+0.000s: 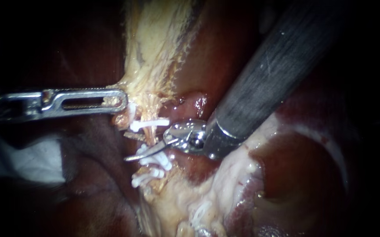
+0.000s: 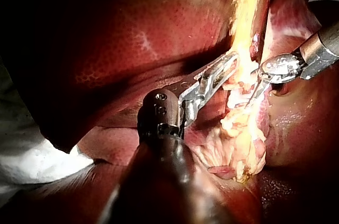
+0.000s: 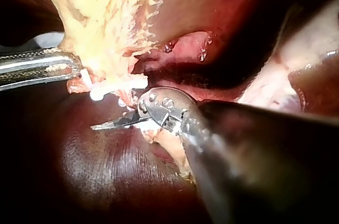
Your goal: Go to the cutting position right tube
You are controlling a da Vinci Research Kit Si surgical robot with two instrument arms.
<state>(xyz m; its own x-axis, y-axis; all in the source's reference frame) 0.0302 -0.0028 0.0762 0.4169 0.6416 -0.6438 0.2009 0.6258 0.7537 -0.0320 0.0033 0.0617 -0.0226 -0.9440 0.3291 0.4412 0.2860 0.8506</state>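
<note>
A thin pale tube (image 1: 146,112) runs down from yellow fatty tissue (image 1: 154,48) and carries white clips: one above (image 1: 150,124), several below (image 1: 155,160). My right instrument (image 1: 126,147) comes in from the upper right on a dark shaft (image 1: 269,74). Its curved blades stand slightly open across the tube, in the gap between the upper and lower clips. My left instrument (image 1: 118,101) is shut on the yellow tissue just above the clips, holding it taut. The right wrist view shows the blades (image 3: 95,126) edge-on below the upper clip (image 3: 114,86).
Dark red liver (image 1: 88,193) lies under and left of the tube. Pale glistening tissue (image 1: 229,180) and a rounded red lobe (image 1: 295,175) sit under the right shaft. White gauze (image 1: 31,162) lies at the left. A raw red patch (image 1: 196,103) shows beside the shaft.
</note>
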